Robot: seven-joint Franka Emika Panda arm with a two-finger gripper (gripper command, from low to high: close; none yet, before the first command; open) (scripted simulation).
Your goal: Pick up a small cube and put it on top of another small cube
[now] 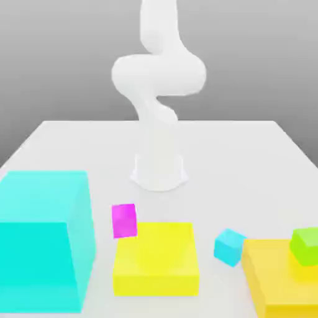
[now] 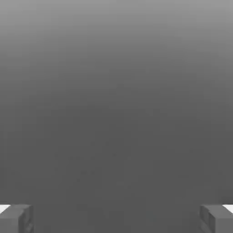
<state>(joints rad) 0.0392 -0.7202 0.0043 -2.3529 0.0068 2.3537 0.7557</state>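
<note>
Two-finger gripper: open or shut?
Open: in the hand view, the grey two-finger gripper has its fingers wide apart, nothing between them.

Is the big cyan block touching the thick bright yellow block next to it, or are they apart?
Apart: in the exterior view, a strip of bare white table shows between the big cyan block and the yellow block.

Huge cyan block [image 1: 34, 264], magenta cube [image 1: 124, 221], flat yellow block [image 1: 156, 258], orange-yellow slab [image 1: 279, 282], pale tabletop [image 1: 217, 168]

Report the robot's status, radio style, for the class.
End effector open, empty. Small light-blue cube unlifted, beside flat orange-yellow block. Small lime-green cube on that block; top clear.
</note>
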